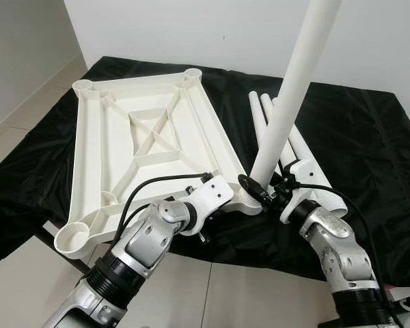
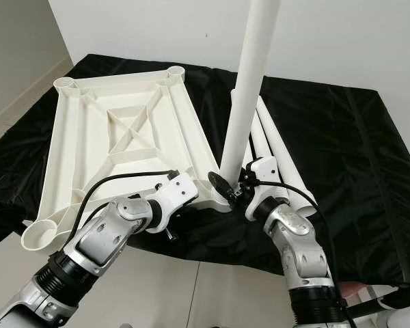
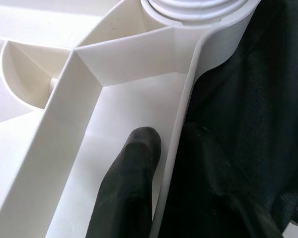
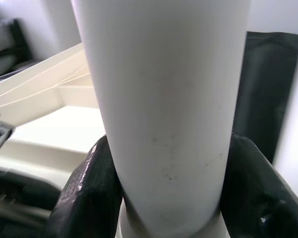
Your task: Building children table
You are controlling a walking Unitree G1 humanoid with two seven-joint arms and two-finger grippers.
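Right gripper [image 1: 260, 189] clamps upright white leg [image 1: 291, 92] standing in corner socket [image 1: 248, 198] of upside-down tabletop [image 1: 150, 140]. Left gripper [image 3: 171, 163] pinches tabletop rim, one finger each side. Spare legs [image 1: 297, 147] lie on black cloth [image 1: 355, 137].

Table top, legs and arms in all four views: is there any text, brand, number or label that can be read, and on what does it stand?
None can be read.
Upturned white table top: plain ribs, no marking.
Upright leg held in the right gripper: bare, only faint specks in the right wrist view.
Spare legs on the black cloth: no print.
Left gripper, fingers either side of the table top's rim: no label legible.
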